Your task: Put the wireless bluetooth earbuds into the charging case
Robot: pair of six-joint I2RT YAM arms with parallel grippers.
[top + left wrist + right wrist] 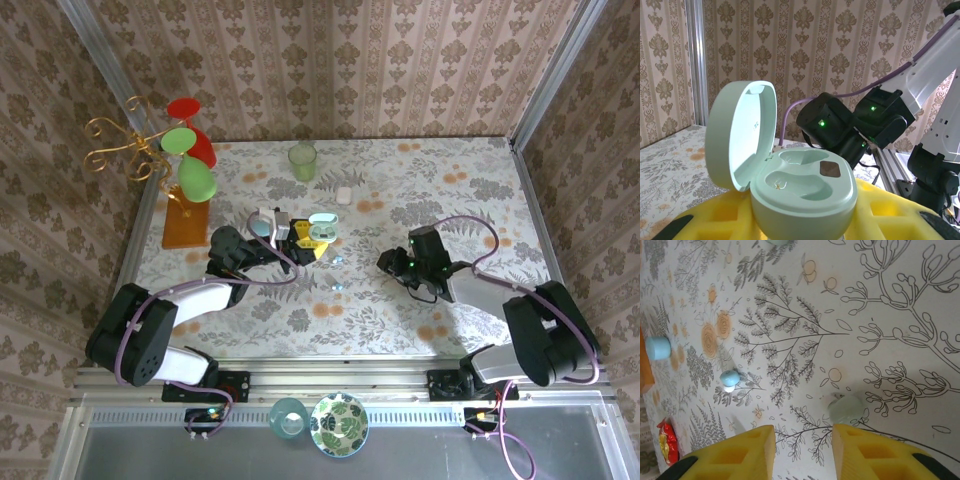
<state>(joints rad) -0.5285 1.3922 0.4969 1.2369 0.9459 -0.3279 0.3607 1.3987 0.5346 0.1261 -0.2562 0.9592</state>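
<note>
charging case (805,197), pale green, lid swung upright and both wells bare, sits clamped between the yellow fingers of the left gripper (799,217). right gripper (803,436) hangs over the patterned table (880,315), jaws parted, grasping nothing. pale green earbud (845,409) lies just ahead of one fingertip; light blue earbud (730,377) lies further ahead, beyond the other finger.

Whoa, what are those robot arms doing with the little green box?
The left gripper holds a mint green case with its lid open, and both sockets inside are empty. The right gripper hangs open just above the table, close to a pale green earbud. A blue earbud lies further off. No earbud is in the case yet.
</note>
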